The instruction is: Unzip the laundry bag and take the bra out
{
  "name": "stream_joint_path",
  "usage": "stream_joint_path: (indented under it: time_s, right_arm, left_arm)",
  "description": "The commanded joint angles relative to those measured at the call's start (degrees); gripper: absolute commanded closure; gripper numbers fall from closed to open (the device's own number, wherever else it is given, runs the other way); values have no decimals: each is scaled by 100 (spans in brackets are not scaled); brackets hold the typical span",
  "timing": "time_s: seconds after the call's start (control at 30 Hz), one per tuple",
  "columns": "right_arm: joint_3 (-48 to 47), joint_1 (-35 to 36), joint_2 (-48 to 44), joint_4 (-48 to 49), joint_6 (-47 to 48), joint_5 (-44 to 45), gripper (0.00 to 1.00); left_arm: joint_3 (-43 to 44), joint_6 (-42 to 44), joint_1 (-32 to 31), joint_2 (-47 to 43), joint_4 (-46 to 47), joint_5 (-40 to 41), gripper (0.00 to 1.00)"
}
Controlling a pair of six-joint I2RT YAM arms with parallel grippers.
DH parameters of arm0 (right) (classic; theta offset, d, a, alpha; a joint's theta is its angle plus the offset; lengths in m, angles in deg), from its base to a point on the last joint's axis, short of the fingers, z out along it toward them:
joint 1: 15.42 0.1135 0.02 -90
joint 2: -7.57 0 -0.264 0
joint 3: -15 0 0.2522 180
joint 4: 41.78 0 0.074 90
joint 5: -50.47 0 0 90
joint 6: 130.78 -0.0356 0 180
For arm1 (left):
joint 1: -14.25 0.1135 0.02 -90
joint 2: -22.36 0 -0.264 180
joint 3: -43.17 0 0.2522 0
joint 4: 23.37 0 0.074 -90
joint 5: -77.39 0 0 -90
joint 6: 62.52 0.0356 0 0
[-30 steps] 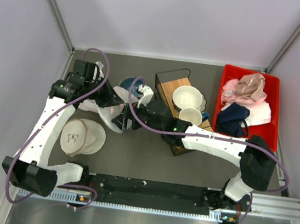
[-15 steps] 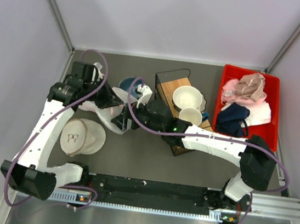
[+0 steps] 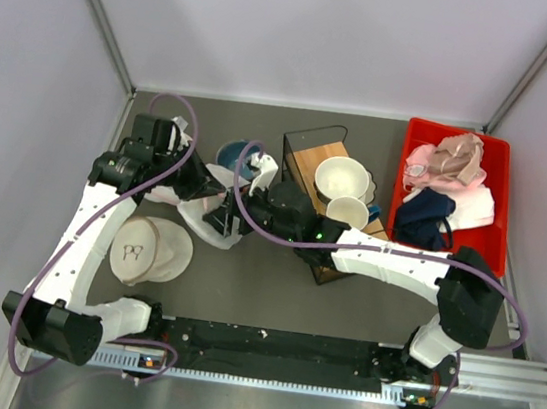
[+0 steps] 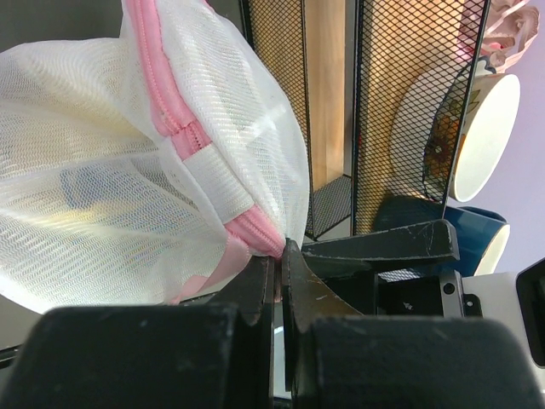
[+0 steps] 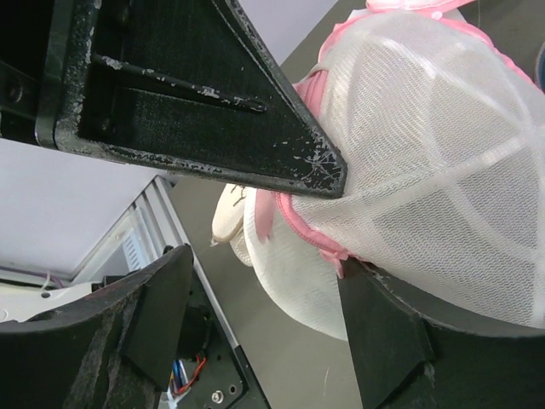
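Laundry bag [image 4: 111, 170] is pinched at its pink zipper trim [image 4: 166, 111] by the left gripper [image 4: 278, 256]; the right gripper [image 5: 264, 268] straddles it, fingers apart.

Dark grey tabletop [image 3: 273, 285] is enclosed by plain pale lilac walls [image 3: 327, 30] w/ metal corner posts [image 3: 97, 10]; aluminium rail [image 3: 503, 376] is seen at near edge.

The laundry bag [image 4: 128, 170] is white see-through mesh with bright pink zipper trim, and a faint yellow tint shows through its weave. The rack [image 4: 409, 102] is black diamond-grid wire, its wooden board [image 4: 328, 85] tan. The tray [image 3: 500, 209] at upper right is red; the surface [image 3: 273, 285] is dark grey.
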Motion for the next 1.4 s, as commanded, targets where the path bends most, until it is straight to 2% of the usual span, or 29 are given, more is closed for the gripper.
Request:
stream_joint_path:
  time_s: [0.0,0.07,0.17,0.27,0.3,0.37,0.4,0.43,0.53,0.7,0.83,0.97,1.1,1.23,1.3,1.37]
  right_arm:
    - [-222,50,-198,343,-58,349,34]
    - [-169,50,-216,290,-111,507,38]
    - [-81,50,-251,246,-181,762,48]
    - [-54,41,-269,211,-207,876,65]
    - [-54,50,-277,202,-216,903,76]
    - [-63,41,-286,141,-234,991,87]
    - [-63,41,-286,45,-260,1052,97]
    - [-45,41,-312,18,-304,1088,100]
    - [147,41,-418,-53,-304,1132,100]
    - [893,41,-786,-53,-260,641,100]
    - [1202,146,-1042,-456,11,323,100]
    - [1028,620,-1095,-1132,477,306,100]
    - [589,823,-832,-1266,549,235,100]
    - [342,823,-533,-1222,347,357,100]
    - [219,823,-410,-1248,285,481,100]
    - [140,823,-322,-1292,276,569,100]
  left_arm:
    - [11,-51,4,-212,158,-218,100]
    - [29,-34,4,-195,193,-244,100]
    - [72,-8,4,-177,193,-262,100]
    - [81,10,-5,-168,193,-279,100]
    - [81,19,4,-168,184,-279,100]
    - [81,28,4,-168,175,-262,100]
    - [90,28,-5,-160,175,-253,100]
    - [99,36,4,-142,184,-253,100]
    - [169,141,4,-89,184,-200,100]
    - [257,361,48,77,219,-68,100]
    - [170,432,110,253,324,-33,100]
    - [-67,476,136,569,745,37,100]
    - [-332,529,136,1384,1264,222,100]
    - [63,581,118,2143,1292,-532,100]
    - [99,643,110,2004,1239,-569,74]
    - [143,713,118,1775,1038,-456,41]
